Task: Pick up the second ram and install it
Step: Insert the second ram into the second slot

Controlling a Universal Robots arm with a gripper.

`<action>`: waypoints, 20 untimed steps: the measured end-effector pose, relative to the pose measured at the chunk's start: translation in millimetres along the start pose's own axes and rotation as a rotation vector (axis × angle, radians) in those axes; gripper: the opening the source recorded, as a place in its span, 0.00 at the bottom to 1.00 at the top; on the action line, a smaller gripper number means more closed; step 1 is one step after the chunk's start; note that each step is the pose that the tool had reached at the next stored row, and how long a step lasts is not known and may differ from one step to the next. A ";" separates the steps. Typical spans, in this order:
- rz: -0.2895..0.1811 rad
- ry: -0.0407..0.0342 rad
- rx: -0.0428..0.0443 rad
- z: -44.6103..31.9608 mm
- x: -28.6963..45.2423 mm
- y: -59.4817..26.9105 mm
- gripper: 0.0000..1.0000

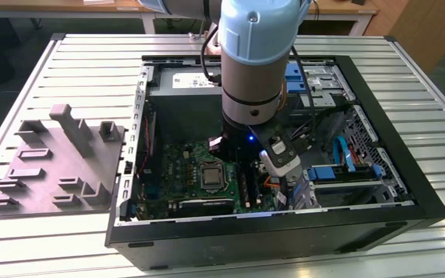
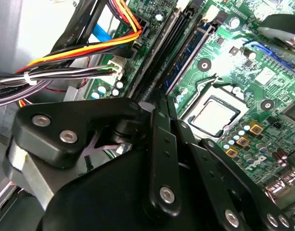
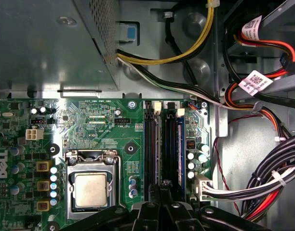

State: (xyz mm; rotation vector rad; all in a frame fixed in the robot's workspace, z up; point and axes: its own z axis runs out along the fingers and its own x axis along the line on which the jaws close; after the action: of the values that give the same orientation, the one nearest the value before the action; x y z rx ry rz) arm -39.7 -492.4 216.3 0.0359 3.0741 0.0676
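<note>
My gripper (image 1: 283, 184) is low inside the open computer case, just above the long black memory slots (image 3: 169, 144) of the green motherboard (image 3: 97, 122). In both wrist views its black fingers (image 2: 159, 139) lie pressed together, and I see nothing between them. A dark blue-green ram (image 2: 188, 53) stands on edge in a slot right beside the fingertips, on the side nearer the processor socket (image 2: 215, 115). Whether it is the second ram I cannot tell.
The grey plastic tray (image 1: 53, 168) with upright blocks lies outside the case at the exterior view's left. Bundles of black, red, yellow and white cables (image 3: 263, 183) crowd the slots' far side. Drive cages (image 1: 346, 174) and case walls (image 1: 261, 234) close in around the arm.
</note>
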 end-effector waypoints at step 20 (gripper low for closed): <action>0.000 0.0001 0.0005 -28.8 -1.9 1.2 0.19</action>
State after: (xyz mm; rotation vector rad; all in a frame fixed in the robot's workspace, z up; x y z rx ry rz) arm -39.7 -492.4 245.2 0.0360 3.0742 0.0669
